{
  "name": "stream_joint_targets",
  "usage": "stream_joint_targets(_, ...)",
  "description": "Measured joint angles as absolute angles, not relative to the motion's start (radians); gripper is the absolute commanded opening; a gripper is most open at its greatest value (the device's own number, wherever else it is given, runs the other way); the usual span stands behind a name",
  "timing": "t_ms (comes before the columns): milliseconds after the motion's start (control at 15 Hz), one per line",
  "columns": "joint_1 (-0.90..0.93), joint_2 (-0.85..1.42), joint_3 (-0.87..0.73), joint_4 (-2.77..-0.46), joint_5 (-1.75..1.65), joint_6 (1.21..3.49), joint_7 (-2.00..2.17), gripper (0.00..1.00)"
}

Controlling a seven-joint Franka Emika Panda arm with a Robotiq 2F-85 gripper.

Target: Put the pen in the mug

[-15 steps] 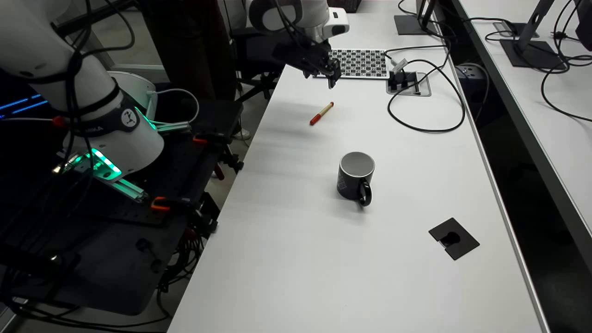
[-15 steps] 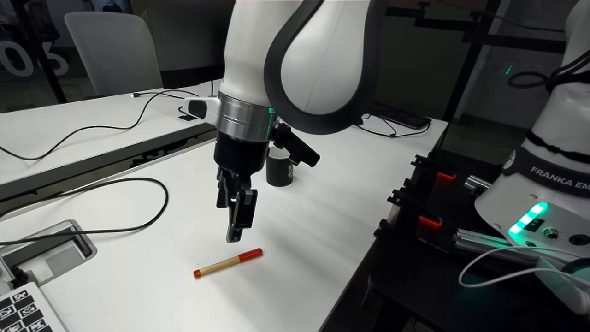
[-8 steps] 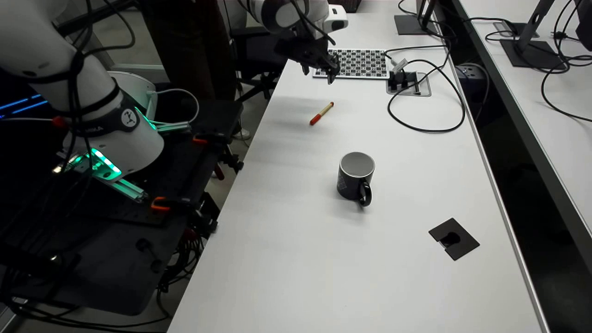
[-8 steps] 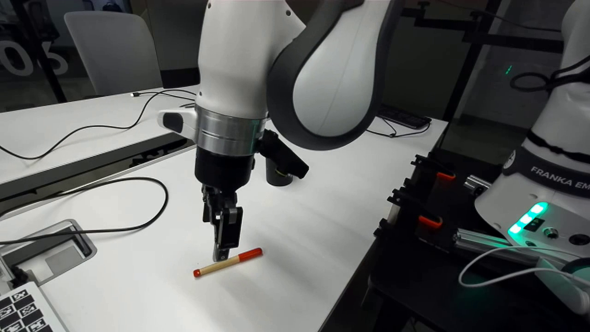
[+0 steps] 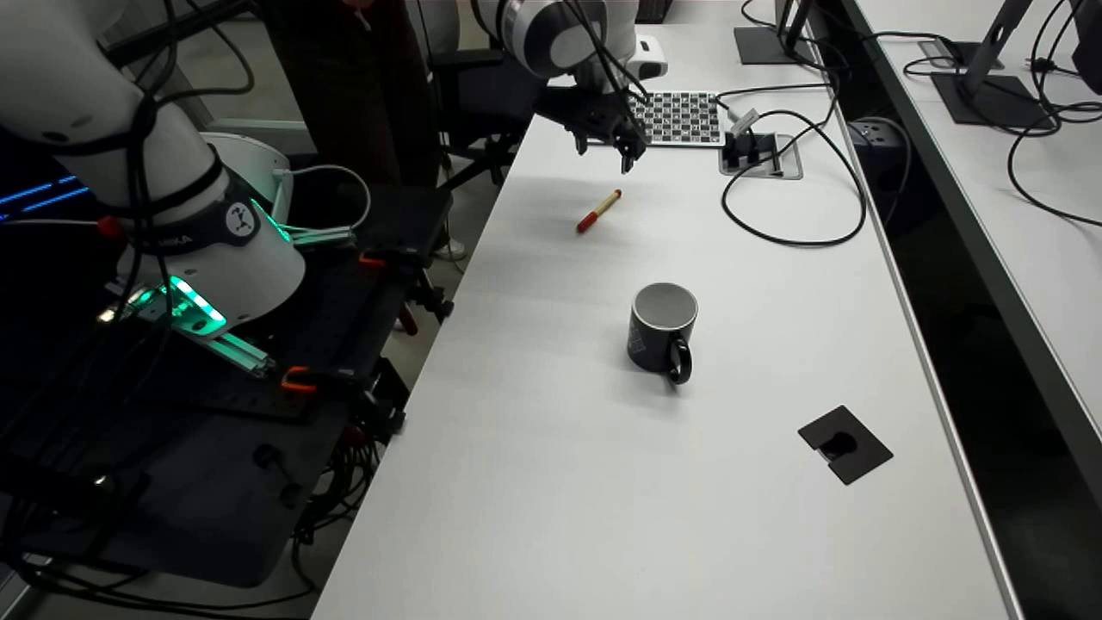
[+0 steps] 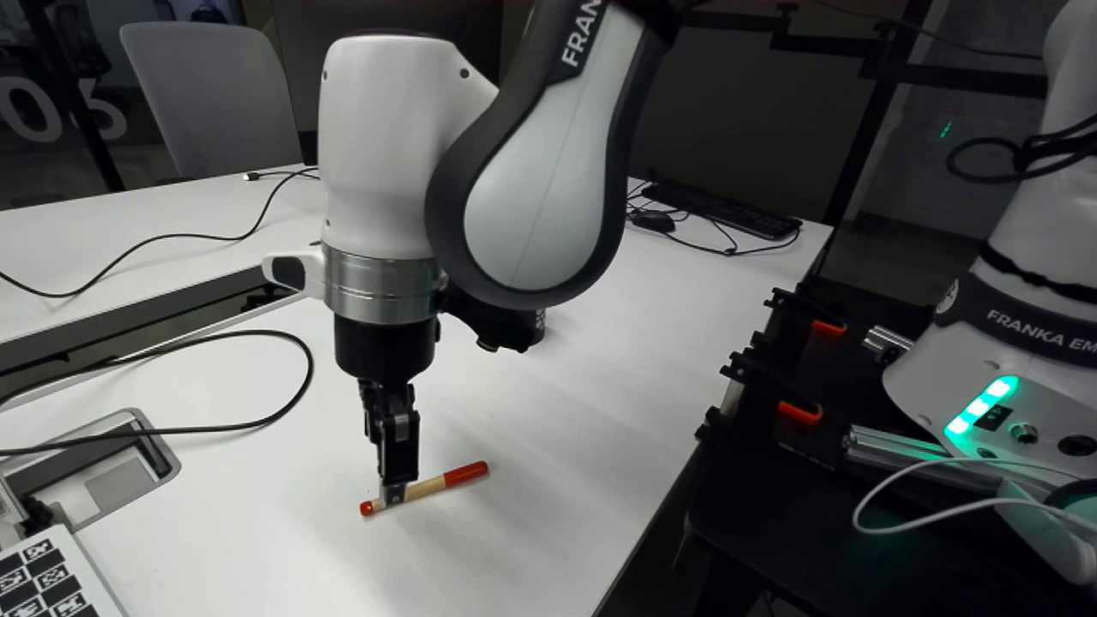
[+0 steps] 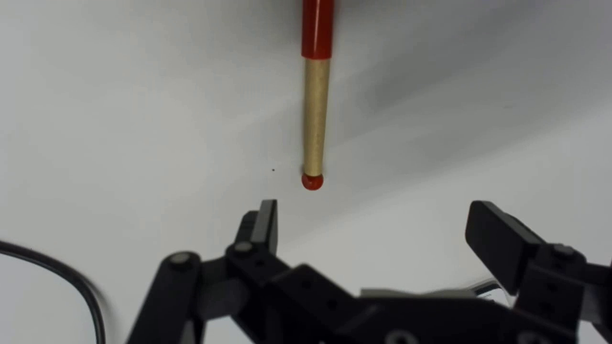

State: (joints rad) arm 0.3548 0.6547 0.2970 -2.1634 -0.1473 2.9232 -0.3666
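The pen (image 7: 315, 114) has a red cap, a tan barrel and a small red end. It lies flat on the table in both exterior views (image 5: 599, 212) (image 6: 465, 474). My gripper (image 7: 374, 206) is open and empty, low over the table by the pen's small red end. In the wrist view that end lies just beyond the fingertips, nearer the left finger (image 7: 268, 224). In an exterior view the gripper (image 6: 394, 494) overlaps the tan barrel; contact cannot be told. The dark mug (image 5: 661, 340) stands upright, handle to the side; elsewhere the arm mostly hides it (image 6: 540, 320).
A checkered board (image 5: 680, 116) and a table socket (image 5: 783, 168) with a looping black cable (image 5: 809, 243) lie near the gripper. The cable also shows in the wrist view (image 7: 71, 274). A flat black square (image 5: 846, 443) lies beyond the mug. The table edge (image 6: 651, 514) runs beside the pen.
In an exterior view my gripper has moved left and down, from above the pen to low over its small red end. The pen and the mug have not moved.
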Motion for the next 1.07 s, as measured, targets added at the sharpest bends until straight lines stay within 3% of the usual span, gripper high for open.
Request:
stream_joint_targets(467, 0.42, 0.744, 0.204, -2.082, -0.187, 2.912, -0.279, 1.0)
stream_joint_targets(1067, 0.437, 0.759, 0.204, -2.064, -0.205, 2.883, -0.273, 1.0)
